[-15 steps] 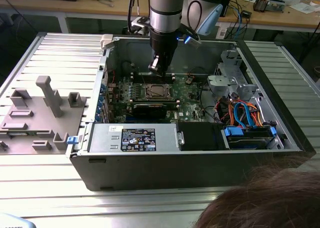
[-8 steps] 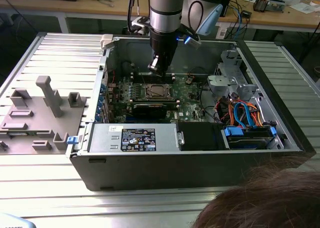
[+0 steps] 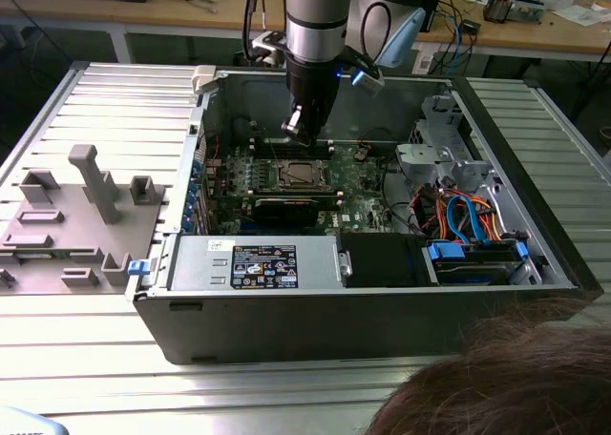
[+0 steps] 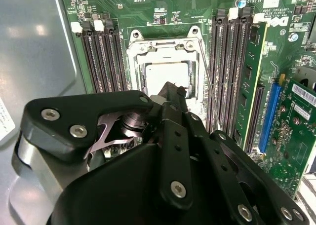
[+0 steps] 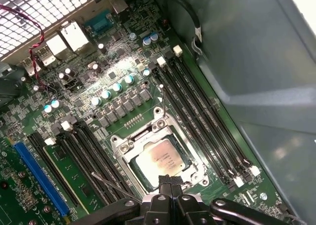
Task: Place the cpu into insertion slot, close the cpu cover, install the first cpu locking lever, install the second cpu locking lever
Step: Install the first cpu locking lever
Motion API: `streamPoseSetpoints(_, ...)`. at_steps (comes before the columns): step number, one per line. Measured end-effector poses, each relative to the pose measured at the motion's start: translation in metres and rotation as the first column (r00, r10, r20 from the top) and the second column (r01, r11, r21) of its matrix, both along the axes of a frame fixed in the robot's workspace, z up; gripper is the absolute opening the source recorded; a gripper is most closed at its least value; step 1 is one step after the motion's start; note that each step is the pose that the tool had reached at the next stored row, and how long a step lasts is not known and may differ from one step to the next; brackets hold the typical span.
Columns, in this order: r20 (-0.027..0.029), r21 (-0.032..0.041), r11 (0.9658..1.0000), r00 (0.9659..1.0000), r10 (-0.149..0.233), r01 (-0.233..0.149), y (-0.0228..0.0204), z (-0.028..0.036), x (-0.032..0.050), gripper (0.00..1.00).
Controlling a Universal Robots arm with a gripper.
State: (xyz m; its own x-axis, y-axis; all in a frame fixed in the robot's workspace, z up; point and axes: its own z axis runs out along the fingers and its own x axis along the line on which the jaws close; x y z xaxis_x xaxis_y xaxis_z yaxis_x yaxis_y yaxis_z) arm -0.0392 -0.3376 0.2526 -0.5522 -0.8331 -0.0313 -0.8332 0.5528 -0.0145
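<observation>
The gripper (image 5: 170, 184) hangs close over the socket, fingers pressed together and holding nothing. Just beyond its tips the cpu (image 5: 159, 158) lies in the slot, the cover (image 5: 126, 158) down around it.

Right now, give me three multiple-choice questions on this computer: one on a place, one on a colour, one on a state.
1. Where is the cpu? A on the table; B seated on the motherboard; C on the power supply.
2. What colour is the long expansion slot? A red; B yellow; C blue.
3. How is the cpu cover? A flat around the cpu; B standing upright; C removed.
Answers: B, its metal top shows among the board's slots; C, plainly blue in the first wrist view; A, its frame lies around the chip.
</observation>
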Motion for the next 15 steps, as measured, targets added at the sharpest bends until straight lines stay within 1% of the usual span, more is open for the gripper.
streamPoseSetpoints(8,0.0000,0.0000,0.9996,0.9996,-0.028,0.028,0.0000,0.0000,0.0000,0.11)
streamPoseSetpoints(15,0.0000,0.0001,0.9981,0.9981,-0.061,0.061,0.0000,0.0000,0.0000,0.11)
